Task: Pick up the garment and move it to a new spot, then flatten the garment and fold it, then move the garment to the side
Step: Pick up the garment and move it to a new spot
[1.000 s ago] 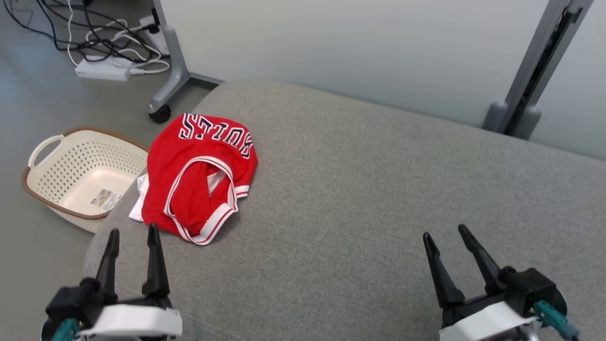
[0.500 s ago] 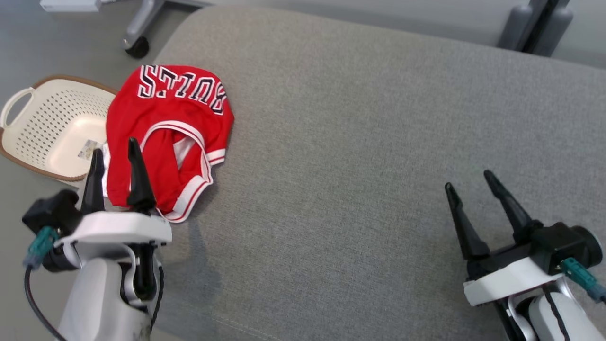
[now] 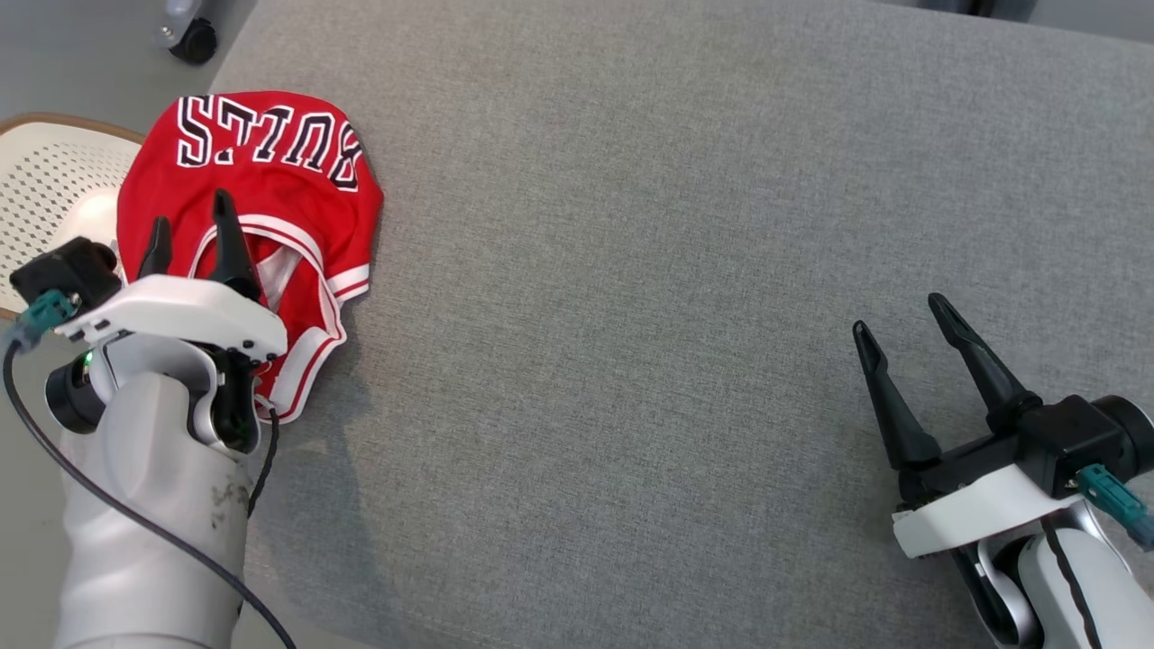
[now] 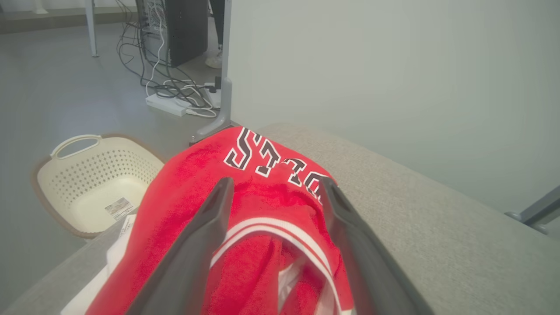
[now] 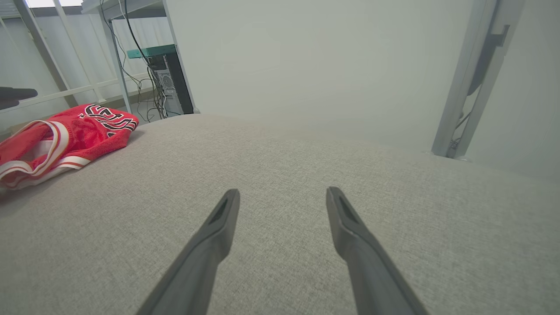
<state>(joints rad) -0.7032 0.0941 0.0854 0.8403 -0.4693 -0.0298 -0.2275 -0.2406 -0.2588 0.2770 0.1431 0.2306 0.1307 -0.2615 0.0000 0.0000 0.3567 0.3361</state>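
You're at the very first step: the pick-up has not been made. The red garment [image 3: 270, 158] lies bunched at the far left corner of the grey cushion [image 3: 631, 270], lettering toward the far edge and white-trimmed opening facing you. The cream basket [image 3: 45, 171] sits on the floor just beyond that corner. Your left pincer [image 3: 189, 209] hangs over the near part of the heap, its two fingers spread wide and holding nothing. In the left wrist view the fingers straddle the white-striped band of the opening, though from these angles I can't tell for sure whether the tips touch the cloth or sit just above it. Your right pincer [image 3: 899, 312] is well apart, over bare cushion at the near right, likewise wide open and empty. The next move, as I judge it, is to lower the left pincer so one finger goes on each side of a fold or the trimmed band. Then close firmly and lift clear before carrying toward the open middle. Watch for catching only one thin layer, which could let the garment drag or slip over the edge toward the basket.
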